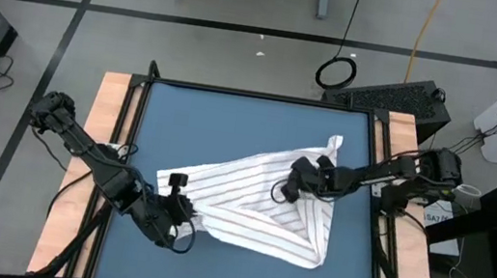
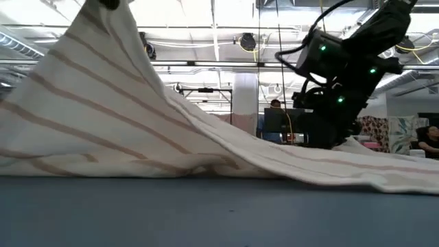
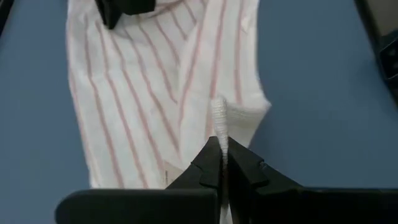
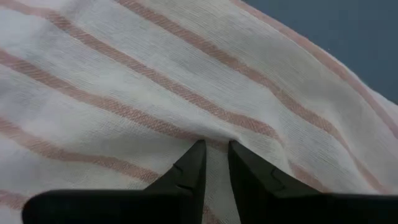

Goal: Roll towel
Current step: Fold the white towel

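Two grippers are on the cloth at once. High view: the towel (image 1: 259, 204) lies crumpled and partly folded on the blue tabletop (image 1: 231, 127), spread from centre toward the robot's right side, not yet rolled; left gripper (image 1: 181, 215) sits at the towel's near-left corner, right gripper (image 1: 286, 189) on the cloth's middle w/ a bunched corner peaking just beyond it.

Low view: cloth rises in a tall slope on one side, lifted off the table, then drapes down flat across to the other; it hangs in soft folds, so light and limp, no stiffness of its own; dark arm w/ green lights (image 2: 343, 75) stands over the low part.

Left wrist view: left fingers (image 3: 208, 163) pressed together on a thin hemmed edge standing up between them; striped cloth spreads beyond.

Right wrist view: right fingers (image 4: 189, 171) nearly together, nipping a small pucker of fabric, weave visibly thin.

Judgement: towel will sag, stretch and slip where not held; a mid-cloth pinch only gathers one layer; better holds are hem and corners, approx. both ends of one short edge, so it can be laid flat then rolled evenly.
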{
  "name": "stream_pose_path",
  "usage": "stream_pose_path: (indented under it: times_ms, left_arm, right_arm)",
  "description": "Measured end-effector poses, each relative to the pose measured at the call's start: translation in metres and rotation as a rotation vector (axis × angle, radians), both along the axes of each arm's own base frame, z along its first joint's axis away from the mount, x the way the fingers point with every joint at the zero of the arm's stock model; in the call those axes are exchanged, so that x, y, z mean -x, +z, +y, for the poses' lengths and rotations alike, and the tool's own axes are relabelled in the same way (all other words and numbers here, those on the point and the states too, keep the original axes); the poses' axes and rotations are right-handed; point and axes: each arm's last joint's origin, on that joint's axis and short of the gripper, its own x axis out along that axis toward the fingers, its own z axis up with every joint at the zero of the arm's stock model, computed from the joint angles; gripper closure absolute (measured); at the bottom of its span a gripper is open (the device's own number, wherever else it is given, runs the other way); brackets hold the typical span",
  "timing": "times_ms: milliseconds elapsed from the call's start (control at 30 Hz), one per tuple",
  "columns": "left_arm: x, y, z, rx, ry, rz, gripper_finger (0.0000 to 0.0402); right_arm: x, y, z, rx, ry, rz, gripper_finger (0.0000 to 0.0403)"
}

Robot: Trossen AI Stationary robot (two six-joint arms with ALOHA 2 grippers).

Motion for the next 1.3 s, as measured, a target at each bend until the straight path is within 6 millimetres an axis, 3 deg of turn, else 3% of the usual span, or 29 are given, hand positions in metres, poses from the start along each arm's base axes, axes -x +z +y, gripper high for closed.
stream_pose_path:
  times_ms: [167, 433, 667, 800, 967, 1300]
  left_arm:
    - [0.004, 0.0, -0.007, 0.077, 0.023, 0.007, 0.0391]
    - [0.012, 0.0, -0.018, 0.086, 0.005, -0.007, 0.0391]
    - [0.005, -0.015, -0.026, 0.041, 0.0, 0.032, 0.0391]
    - [-0.003, -0.03, -0.032, -0.018, -0.032, 0.072, 0.0391]
    - [-0.012, -0.049, -0.041, -0.056, -0.06, 0.101, 0.0391]
    - [-0.02, -0.058, -0.047, -0.042, -0.059, 0.088, 0.0391]
  right_arm:
    - [-0.001, 0.008, -0.001, -0.055, 0.016, -0.033, 0.0337]
    - [0.008, 0.019, 0.026, -0.105, 0.069, -0.023, 0.0274]
    - [0.026, 0.031, 0.062, -0.174, 0.105, 0.027, 0.0218]
    - [0.036, 0.045, 0.082, -0.174, 0.124, 0.036, 0.0211]
    - [0.048, 0.045, 0.099, -0.161, 0.104, 0.034, 0.021]
    - [0.074, 0.042, 0.101, -0.067, 0.001, 0.144, 0.0204]
